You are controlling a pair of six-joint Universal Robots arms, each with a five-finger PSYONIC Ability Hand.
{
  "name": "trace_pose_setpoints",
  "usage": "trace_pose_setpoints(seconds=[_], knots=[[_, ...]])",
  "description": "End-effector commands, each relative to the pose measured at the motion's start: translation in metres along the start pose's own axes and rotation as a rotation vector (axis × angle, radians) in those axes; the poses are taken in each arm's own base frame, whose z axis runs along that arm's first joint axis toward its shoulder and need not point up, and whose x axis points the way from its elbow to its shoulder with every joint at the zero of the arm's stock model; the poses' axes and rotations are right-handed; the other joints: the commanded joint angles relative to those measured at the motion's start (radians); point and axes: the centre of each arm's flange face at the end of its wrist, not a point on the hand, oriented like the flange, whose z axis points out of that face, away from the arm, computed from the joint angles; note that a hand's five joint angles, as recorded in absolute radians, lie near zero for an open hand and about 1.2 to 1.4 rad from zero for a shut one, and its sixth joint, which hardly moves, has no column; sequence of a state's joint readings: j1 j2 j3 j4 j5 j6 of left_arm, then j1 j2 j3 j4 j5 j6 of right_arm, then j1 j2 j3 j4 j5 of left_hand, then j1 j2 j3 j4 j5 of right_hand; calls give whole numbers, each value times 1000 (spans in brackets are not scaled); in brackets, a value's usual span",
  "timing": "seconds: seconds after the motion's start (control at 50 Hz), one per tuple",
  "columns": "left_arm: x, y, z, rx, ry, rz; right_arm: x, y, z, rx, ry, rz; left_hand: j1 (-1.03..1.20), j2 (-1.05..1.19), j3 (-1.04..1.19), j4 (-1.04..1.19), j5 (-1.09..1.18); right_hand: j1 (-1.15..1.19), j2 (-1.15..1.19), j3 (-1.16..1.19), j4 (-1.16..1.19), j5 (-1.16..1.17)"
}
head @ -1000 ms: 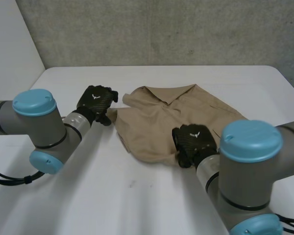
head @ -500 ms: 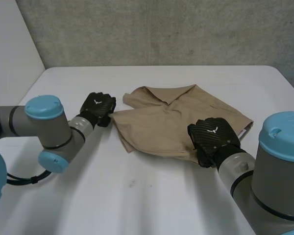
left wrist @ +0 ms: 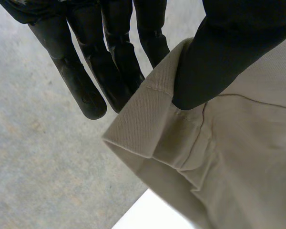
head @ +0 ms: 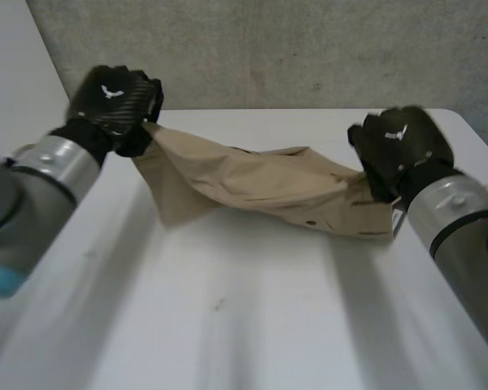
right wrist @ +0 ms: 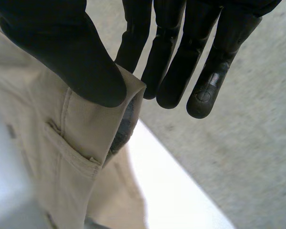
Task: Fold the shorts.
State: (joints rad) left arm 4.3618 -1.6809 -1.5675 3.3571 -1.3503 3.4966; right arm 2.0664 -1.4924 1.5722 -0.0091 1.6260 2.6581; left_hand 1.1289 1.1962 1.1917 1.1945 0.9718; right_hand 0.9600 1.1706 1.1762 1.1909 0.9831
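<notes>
The tan shorts (head: pixel 260 187) hang stretched between my two hands above the white table (head: pixel 244 309), sagging in the middle. My left hand (head: pixel 114 101) is raised at the left and pinches one corner of the shorts (left wrist: pixel 148 129) between thumb and straight fingers (left wrist: pixel 86 81). My right hand (head: pixel 398 150) is raised at the right and pinches the waistband end of the shorts (right wrist: pixel 86 133) the same way, thumb against fingers (right wrist: pixel 181 62). A belt loop shows just below that grip.
The table's far edge meets a grey concrete wall (head: pixel 268 49). A white wall panel (head: pixel 16 65) stands at the left. Bare tabletop lies in front of and under the shorts.
Both hands have risen off the table, lifting the shorts with them and spreading apart. The left hand closed on its corner. The shorts went from lying crumpled to hanging stretched.
</notes>
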Motion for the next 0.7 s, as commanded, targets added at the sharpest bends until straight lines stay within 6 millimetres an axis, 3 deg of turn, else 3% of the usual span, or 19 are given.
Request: trace_pose_setpoints(seconds=[0.02,0.1,0.18,0.22,0.28,0.3,0.38,0.5,0.54,0.62,0.7], knots=[[11,-19,-59,-120,57,-34,21,-1,8,-26,50,-54,267,200,205,202,250,436,226,220,205,239],[21,-8,-79,-243,106,-62,19,9,7,-97,17,-90,267,200,205,202,250,436,226,220,205,239],[30,10,-86,-338,144,-80,13,23,11,-160,-16,-112,267,200,205,202,250,436,226,220,205,239],[36,21,-86,-378,166,-89,3,42,15,-248,-74,-142,267,200,205,202,250,436,226,220,205,239],[47,50,-82,-482,210,-109,-4,54,16,-299,-109,-151,267,200,205,202,250,436,226,220,205,239],[52,62,-78,-529,229,-117,-12,67,17,-364,-156,-162,267,200,205,202,250,436,226,220,205,239],[59,77,-70,-585,258,-128,-19,79,14,-428,-202,-159,267,200,205,202,250,436,226,220,205,239],[63,74,-79,-641,289,-134,-26,89,4,-469,-253,-153,267,200,205,202,250,436,226,220,205,239],[60,65,-81,-625,283,-131,-28,88,1,-457,-277,-145,267,200,205,202,250,436,226,220,205,239],[47,39,-80,-532,239,-115,-15,54,-9,-325,-245,-128,267,200,205,202,250,436,226,220,205,239],[27,-15,-79,-344,171,-89,-3,26,-15,-231,-205,-125,267,200,205,202,250,436,226,220,205,239]])
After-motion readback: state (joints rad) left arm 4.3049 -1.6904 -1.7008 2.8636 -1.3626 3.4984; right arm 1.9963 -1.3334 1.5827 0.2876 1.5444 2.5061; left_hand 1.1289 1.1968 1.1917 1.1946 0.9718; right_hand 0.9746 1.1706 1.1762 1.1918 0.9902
